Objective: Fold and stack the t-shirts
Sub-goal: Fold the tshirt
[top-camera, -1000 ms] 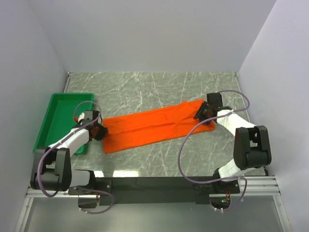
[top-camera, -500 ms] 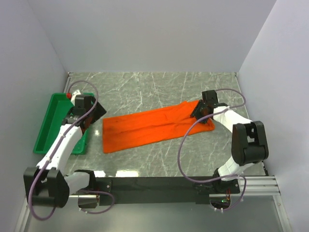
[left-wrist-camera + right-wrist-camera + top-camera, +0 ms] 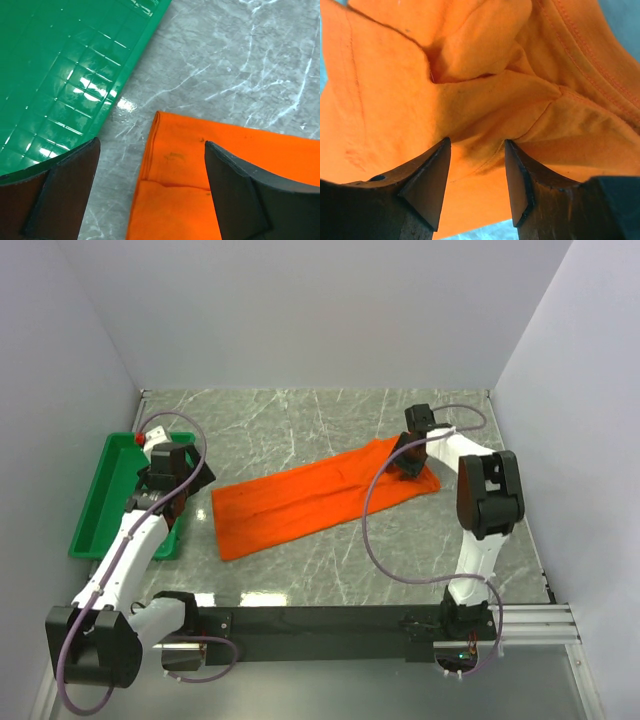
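The orange t-shirt (image 3: 310, 502) is laid as a long, partly folded strip on the tabletop (image 3: 300, 430), its right end pressed and dragged under the part-open right tool (image 3: 477, 145), the left tool (image 3: 151, 147) held released over its left end; crosswise folds and stacking are judged outstanding.

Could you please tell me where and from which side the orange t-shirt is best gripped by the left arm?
Likely the short end by the green tray: the t-shirt lies flat as a long strip, and its stacked edges give a lip. Come down from above with the open left claw, one finger off the cloth, one on it.
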Robot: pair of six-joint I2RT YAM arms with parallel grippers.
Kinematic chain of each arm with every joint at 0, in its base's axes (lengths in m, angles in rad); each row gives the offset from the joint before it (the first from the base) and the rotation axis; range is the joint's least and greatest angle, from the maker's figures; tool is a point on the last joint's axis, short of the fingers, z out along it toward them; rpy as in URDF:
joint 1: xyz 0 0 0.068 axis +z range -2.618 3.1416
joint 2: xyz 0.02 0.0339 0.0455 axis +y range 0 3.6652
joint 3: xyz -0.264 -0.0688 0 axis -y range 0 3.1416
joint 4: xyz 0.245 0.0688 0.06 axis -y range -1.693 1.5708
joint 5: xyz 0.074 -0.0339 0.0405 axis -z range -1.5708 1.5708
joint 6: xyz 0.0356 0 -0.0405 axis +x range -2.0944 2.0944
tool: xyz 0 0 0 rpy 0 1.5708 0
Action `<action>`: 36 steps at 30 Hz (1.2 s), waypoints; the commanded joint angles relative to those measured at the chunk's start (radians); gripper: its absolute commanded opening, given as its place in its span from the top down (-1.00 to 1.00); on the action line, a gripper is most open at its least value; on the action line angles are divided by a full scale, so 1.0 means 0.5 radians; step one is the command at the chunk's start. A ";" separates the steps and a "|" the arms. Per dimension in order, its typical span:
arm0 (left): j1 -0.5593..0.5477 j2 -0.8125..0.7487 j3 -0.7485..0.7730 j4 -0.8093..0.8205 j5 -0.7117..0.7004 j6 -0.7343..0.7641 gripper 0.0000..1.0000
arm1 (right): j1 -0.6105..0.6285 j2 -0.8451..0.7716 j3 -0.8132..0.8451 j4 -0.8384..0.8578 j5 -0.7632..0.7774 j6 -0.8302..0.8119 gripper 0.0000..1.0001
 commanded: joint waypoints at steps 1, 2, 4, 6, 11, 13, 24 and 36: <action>-0.008 0.008 0.016 0.049 -0.062 0.050 -0.80 | 0.030 0.202 0.249 -0.180 0.012 -0.109 -0.09; -0.008 0.011 0.016 0.040 -0.071 0.053 -0.79 | 0.036 0.242 0.301 -0.205 0.006 -0.125 -0.09; -0.008 0.001 0.013 0.046 -0.089 0.057 -0.79 | 0.055 0.340 0.476 -0.278 0.018 -0.158 -0.11; -0.008 -0.014 0.006 0.052 -0.096 0.060 -0.79 | 0.067 0.462 0.675 -0.358 -0.012 -0.192 -0.11; -0.008 -0.017 -0.009 0.055 -0.099 0.063 -0.78 | 0.089 0.730 1.145 -0.512 -0.074 -0.263 -0.09; -0.008 -0.008 -0.003 0.049 -0.102 0.063 -0.78 | 0.095 0.846 1.341 -0.530 -0.156 -0.269 -0.07; -0.008 -0.020 -0.021 0.064 -0.135 0.063 -0.79 | 0.171 0.903 1.548 0.018 -0.448 -0.238 -0.08; -0.005 -0.072 -0.003 0.043 -0.206 0.035 -0.79 | 0.610 0.031 0.796 0.323 -0.478 -0.330 -0.02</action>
